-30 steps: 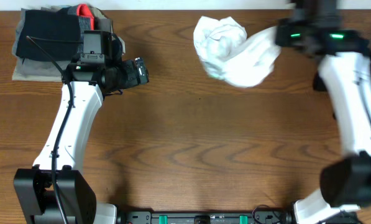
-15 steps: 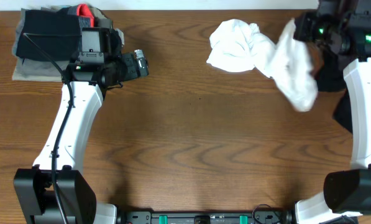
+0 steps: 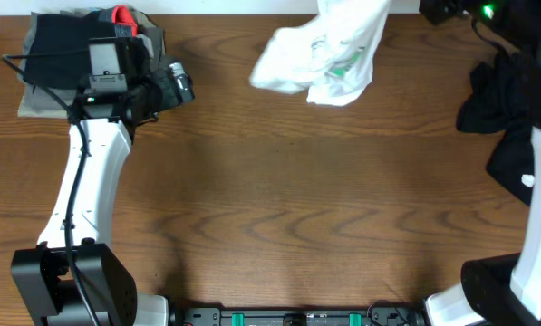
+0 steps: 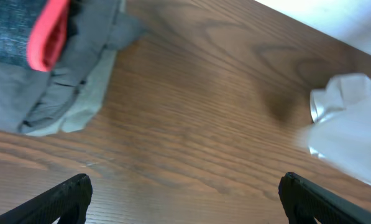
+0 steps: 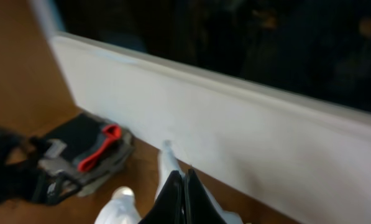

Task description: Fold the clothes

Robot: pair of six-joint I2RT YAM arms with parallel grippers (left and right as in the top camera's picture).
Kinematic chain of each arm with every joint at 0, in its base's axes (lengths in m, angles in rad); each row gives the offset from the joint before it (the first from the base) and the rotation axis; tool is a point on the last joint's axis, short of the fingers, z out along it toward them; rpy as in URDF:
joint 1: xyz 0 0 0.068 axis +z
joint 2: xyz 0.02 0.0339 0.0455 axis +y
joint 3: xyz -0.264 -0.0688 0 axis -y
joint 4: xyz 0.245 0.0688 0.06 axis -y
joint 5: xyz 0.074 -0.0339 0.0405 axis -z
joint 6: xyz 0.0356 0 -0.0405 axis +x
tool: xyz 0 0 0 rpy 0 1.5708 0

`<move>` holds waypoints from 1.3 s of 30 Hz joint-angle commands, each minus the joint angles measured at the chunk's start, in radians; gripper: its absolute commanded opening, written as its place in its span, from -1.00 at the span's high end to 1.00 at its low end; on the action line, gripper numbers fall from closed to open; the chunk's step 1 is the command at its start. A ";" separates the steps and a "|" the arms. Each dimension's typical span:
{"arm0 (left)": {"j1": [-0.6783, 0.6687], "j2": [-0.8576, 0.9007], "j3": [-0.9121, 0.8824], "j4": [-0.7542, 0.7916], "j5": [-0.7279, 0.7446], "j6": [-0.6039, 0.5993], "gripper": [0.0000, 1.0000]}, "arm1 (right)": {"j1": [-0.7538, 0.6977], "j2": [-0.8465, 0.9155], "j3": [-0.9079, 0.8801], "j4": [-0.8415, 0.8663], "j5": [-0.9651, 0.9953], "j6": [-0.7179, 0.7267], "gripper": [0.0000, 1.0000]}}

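Note:
A white garment point(image 3: 320, 52) hangs crumpled over the far middle of the table; it also shows in the left wrist view point(image 4: 350, 127) and the right wrist view point(image 5: 120, 208). My right gripper point(image 5: 184, 186) is shut on the white garment and holds it up near the far edge. My left gripper point(image 3: 181, 86) is open and empty, well above bare wood point(image 4: 185, 193), just right of a stack of folded clothes point(image 3: 66, 50) in grey and dark cloth with a red piece. That stack also shows in the left wrist view point(image 4: 54, 81).
A pile of black clothes point(image 3: 506, 100) lies at the right edge of the table. A white wall or board point(image 5: 235, 124) runs along the table's far edge.
My right gripper has lifted the white garment and swung it back leftward toward the far edge. My left gripper has drawn back slightly to the left, toward the folded stack.

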 commanded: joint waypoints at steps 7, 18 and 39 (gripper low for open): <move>0.021 -0.013 0.020 0.002 0.004 -0.006 -0.93 | 0.011 -0.143 0.082 -0.086 0.135 -0.088 0.98; 0.021 -0.016 0.020 0.006 0.006 -0.006 -0.93 | -0.033 -0.049 0.082 -0.084 0.292 -0.119 0.97; 0.106 -0.207 0.029 -0.024 0.006 -0.001 -0.94 | 0.131 0.470 0.082 0.208 0.101 0.035 0.97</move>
